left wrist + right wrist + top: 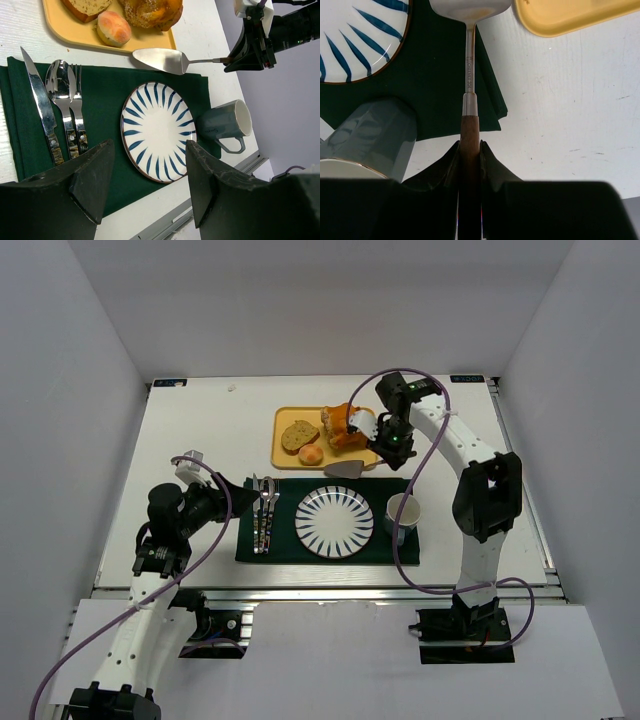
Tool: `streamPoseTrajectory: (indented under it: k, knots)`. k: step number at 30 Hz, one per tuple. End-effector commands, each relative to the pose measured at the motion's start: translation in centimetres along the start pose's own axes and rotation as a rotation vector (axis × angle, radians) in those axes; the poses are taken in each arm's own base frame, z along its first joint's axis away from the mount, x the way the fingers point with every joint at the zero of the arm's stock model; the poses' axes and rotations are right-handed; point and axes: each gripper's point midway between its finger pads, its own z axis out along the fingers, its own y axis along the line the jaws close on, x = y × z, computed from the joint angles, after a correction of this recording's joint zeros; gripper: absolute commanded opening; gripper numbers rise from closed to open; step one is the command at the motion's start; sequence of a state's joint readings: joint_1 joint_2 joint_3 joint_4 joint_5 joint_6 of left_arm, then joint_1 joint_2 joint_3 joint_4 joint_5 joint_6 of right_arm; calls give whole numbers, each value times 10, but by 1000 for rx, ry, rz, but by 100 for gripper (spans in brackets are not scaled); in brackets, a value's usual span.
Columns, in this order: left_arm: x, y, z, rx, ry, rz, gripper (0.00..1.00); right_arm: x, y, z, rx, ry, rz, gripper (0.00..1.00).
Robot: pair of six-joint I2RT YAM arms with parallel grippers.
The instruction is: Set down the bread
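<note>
Firmly, the right pincer (pixel 470 150) is clenching the wooden handle of a cake server (pixel 165 60), whose blade is lying just near of the yellow tray (pixel 60 25). The bread (pixel 114 27) is sitting at the tray's near edge. The left pincer (pixel 150 150) is hanging released over the green mat (pixel 100 100).

Clearance at right claw (pixel 469 150), clamped on cake server (pixel 469 75): grey mug (pixel 372 132) crowds one flank, bare table (pixel 570 115) open on the other, yellow tray (pixel 560 15) rim ahead past blade.

The small round tan bun (pixel 114 27) sits on the yellow plastic tray (pixel 67 32), near the silver cake server (pixel 161 60). A blue-striped white plate (pixel 157 130) rests on dark green cloth (pixel 106 100).
</note>
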State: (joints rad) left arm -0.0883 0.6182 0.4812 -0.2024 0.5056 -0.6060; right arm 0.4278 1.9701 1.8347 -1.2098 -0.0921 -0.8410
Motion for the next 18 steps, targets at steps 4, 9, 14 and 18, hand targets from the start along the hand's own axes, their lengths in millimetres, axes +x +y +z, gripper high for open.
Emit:
streamPoseTrajectory:
  k: [4,9,14,18]
  knots:
    - [-4,-5,-1,20,-11,25,68,-13,-4,-23,17,-124,-18,0]
    - [-6,-6,1,24,-9,27,68,-12,-5,-29,17,-150,-9,0]
    - [-8,-7,2,27,-8,31,68,-11,-11,-22,44,-139,23,0]
    - [-9,-8,2,27,-9,32,68,-13,-22,-11,63,-128,57,0]
